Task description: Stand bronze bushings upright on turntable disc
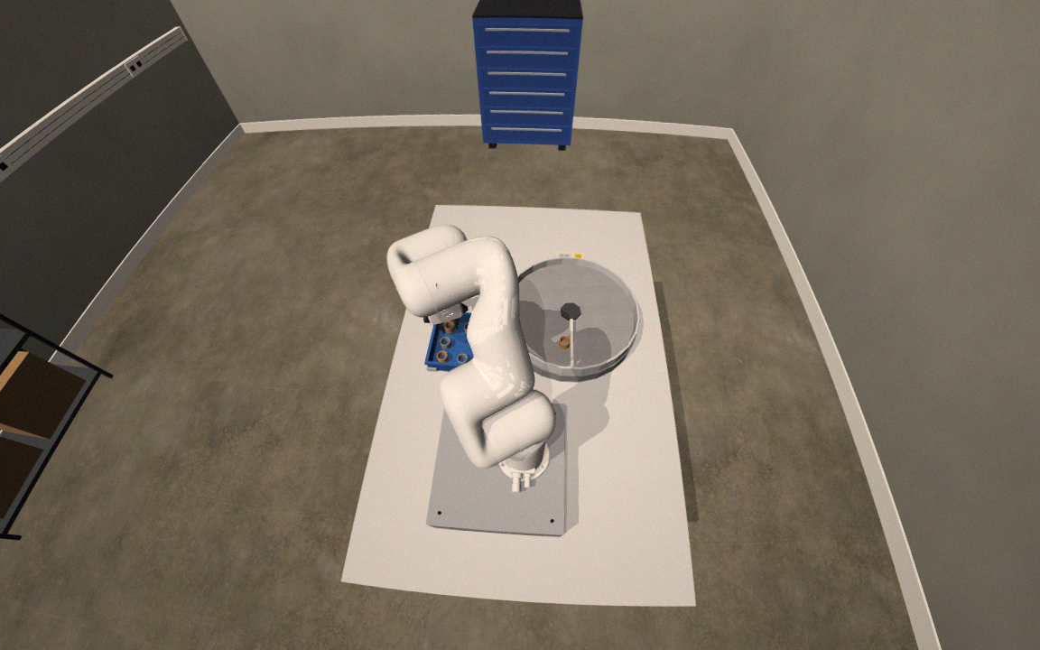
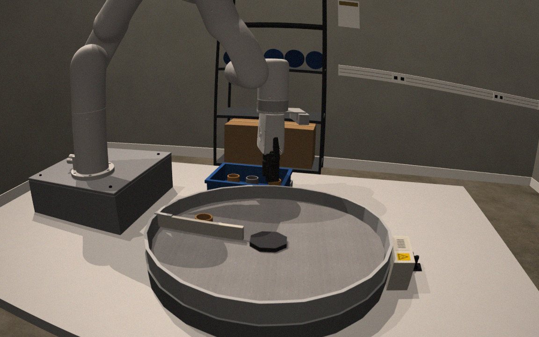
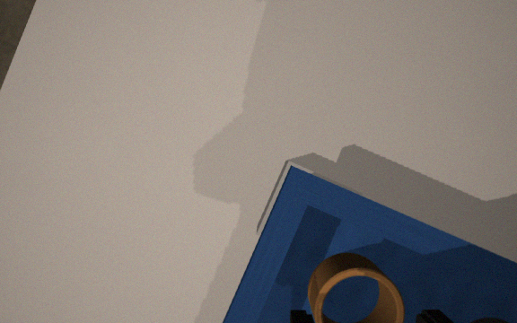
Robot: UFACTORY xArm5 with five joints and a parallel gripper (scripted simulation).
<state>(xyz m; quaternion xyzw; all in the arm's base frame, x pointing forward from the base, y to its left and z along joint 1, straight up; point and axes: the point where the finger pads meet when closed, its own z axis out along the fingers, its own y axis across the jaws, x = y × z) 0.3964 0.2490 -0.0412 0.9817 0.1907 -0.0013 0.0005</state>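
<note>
My gripper (image 2: 271, 179) (image 3: 366, 316) is open, its fingertips low in the blue crate (image 1: 428, 356) (image 2: 207, 181) (image 3: 258, 269), either side of an upright bronze bushing (image 3: 344, 262) (image 2: 276, 183); contact does not show. Another bronze bushing (image 1: 442, 359) (image 2: 233, 178) stands at the crate's base-side end, with steel bushings (image 1: 444, 347) (image 2: 251, 181) nearby. My arm hides part of the crate in the top view. One bronze bushing (image 1: 564, 347) (image 2: 201, 219) stands upright on the turntable's disc (image 1: 600, 291) (image 2: 313, 268), beside the bar and off the dark hub (image 1: 570, 311) (image 2: 268, 240).
A raised rim (image 2: 263, 310) encircles the disc. A pale straight bar (image 1: 571, 348) (image 2: 210, 227) runs from the rim towards the hub. A control box (image 2: 399, 270) stands at the turntable's outer side. The arm's grey base block (image 1: 499, 509) (image 2: 74, 205) stands on the same table.
</note>
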